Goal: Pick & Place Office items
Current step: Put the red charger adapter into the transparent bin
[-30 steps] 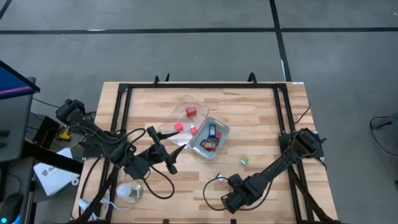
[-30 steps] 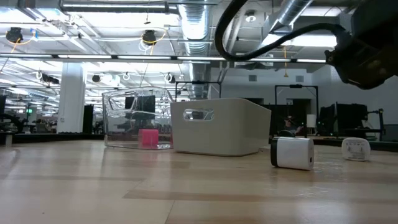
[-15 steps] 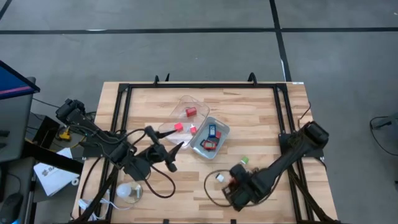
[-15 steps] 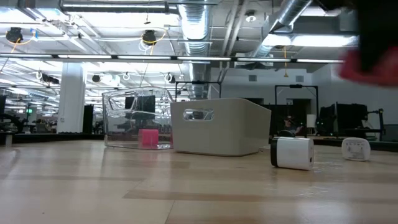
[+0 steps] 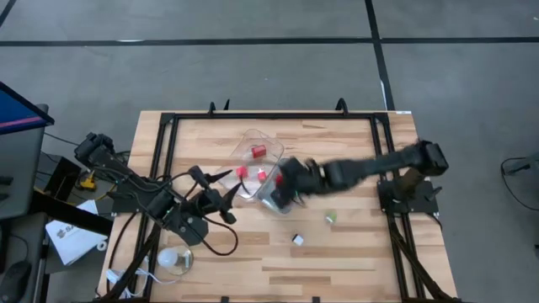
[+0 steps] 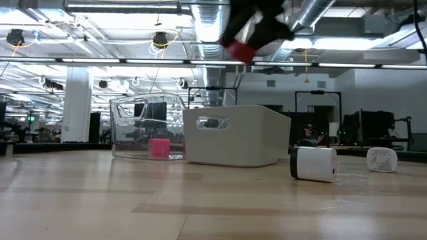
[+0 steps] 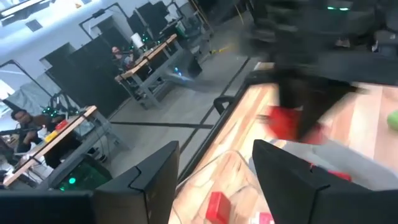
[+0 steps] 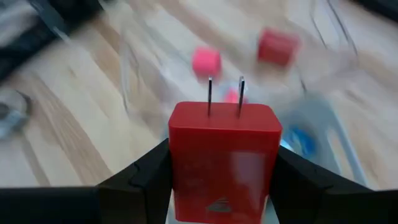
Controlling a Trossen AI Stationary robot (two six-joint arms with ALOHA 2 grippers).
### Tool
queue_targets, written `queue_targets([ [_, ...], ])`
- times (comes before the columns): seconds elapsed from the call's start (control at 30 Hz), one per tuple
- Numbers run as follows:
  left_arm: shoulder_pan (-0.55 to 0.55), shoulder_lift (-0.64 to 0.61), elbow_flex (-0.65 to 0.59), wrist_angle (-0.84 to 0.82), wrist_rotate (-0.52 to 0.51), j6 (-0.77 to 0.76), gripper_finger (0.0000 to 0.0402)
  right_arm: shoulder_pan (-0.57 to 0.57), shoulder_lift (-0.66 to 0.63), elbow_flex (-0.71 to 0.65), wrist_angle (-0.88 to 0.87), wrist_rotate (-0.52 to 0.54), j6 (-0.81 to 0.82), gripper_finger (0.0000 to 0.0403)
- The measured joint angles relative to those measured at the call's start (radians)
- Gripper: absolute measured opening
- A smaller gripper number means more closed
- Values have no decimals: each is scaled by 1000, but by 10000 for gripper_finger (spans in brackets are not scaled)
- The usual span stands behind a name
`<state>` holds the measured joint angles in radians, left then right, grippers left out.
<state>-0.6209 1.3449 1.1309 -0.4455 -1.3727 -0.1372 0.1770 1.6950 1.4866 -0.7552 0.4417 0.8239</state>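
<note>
Right gripper [image 8: 222,186] clamps red plug block [image 8: 222,163] — above grey tray [image 5: 301,177].

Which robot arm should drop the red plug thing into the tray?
The right one. Its gripper already holds the red plug and hangs right over the tray. The left gripper is open, empty and beside the clear tray.
</note>
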Motion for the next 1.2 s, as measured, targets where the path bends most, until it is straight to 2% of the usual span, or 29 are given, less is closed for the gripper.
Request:
queue_targets([
  [0.1, -11, -18, -1, -112, 6, -101, 191, -133, 15, 2, 157, -117, -143, 200],
  [0.2, -28, -48, 0, -233, 4, -230, 183, -249, 39, 3, 270, -230, -216, 200],
  [0.37, -52, -84, -1, -395, 9, -426, 175, -391, 134, 1, 443, -496, -241, 200],
  [0.47, -59, -96, -10, -433, 10, -486, 175, -434, 203, 2, 500, -581, -224, 200],
  [0.73, -62, -163, -78, -425, 7, -498, 175, -429, 312, 3, 481, -605, -261, 200],
  [0.9, -67, -217, -130, -383, 7, -499, 175, -433, 314, 3, 480, -595, -272, 200],
  [1.03, -68, -259, -159, -379, 6, -503, 175, -426, 300, 1, 483, -548, -284, 200],
  [1.1, -68, -275, -172, -375, 8, -504, 174, -426, 295, 2, 489, -543, -285, 221],
  [1.2, -68, -293, -189, -352, 10, -499, 171, -426, 289, 1, 495, -539, -286, 275],
])
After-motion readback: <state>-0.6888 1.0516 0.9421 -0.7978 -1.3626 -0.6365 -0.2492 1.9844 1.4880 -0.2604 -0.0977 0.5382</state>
